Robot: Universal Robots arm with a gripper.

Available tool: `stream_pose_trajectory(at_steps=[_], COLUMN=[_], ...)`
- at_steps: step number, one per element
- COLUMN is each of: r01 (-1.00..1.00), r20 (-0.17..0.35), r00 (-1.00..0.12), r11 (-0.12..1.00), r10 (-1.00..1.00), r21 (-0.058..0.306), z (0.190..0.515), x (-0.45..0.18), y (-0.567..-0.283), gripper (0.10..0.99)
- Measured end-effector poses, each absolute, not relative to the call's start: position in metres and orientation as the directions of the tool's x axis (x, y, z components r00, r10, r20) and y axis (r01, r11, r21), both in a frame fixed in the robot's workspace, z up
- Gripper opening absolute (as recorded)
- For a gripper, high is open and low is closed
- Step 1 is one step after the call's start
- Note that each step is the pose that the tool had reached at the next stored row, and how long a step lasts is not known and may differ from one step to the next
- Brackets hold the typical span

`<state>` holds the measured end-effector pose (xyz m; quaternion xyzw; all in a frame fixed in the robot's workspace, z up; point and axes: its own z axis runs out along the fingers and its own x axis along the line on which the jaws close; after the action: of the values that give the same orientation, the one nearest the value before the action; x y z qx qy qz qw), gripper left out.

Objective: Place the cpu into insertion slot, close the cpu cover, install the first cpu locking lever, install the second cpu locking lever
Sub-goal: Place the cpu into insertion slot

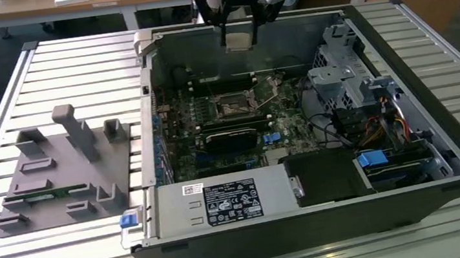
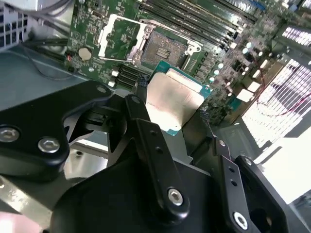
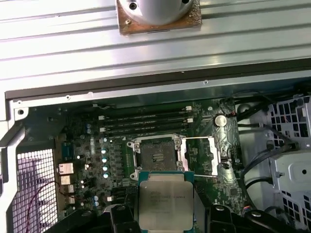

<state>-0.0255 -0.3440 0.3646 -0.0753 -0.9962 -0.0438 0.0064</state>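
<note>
Holds the cpu (image 3: pixel 165 200) clamped in the gripper (image 2: pixel 172 102), insertion slot (image 3: pixel 156 156) open well below; step one, needs square alignment.

Black gripper (image 2: pixel 172 99), 2 jointed fingers (image 2: pixel 150 141), silver screws (image 2: pixel 175 195)

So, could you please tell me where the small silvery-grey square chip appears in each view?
Exterior view: the silvery-grey square chip hangs in the gripper over the dark case's far side.
Second wrist view: chip between the black fingers, short of the square black socket.
First wrist view: chip just beside the socket.
Shared landmark: that open socket.
</note>
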Motion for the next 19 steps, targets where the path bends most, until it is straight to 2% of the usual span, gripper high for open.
stream_pose_trajectory(at_steps=[19], r01=[0.328], r20=[0.019], r00=[-0.945], r11=[0.941], r10=[0.328], r21=[0.086], z=[0.3633], x=[-0.0289], y=[-0.3435], gripper=[0.537])
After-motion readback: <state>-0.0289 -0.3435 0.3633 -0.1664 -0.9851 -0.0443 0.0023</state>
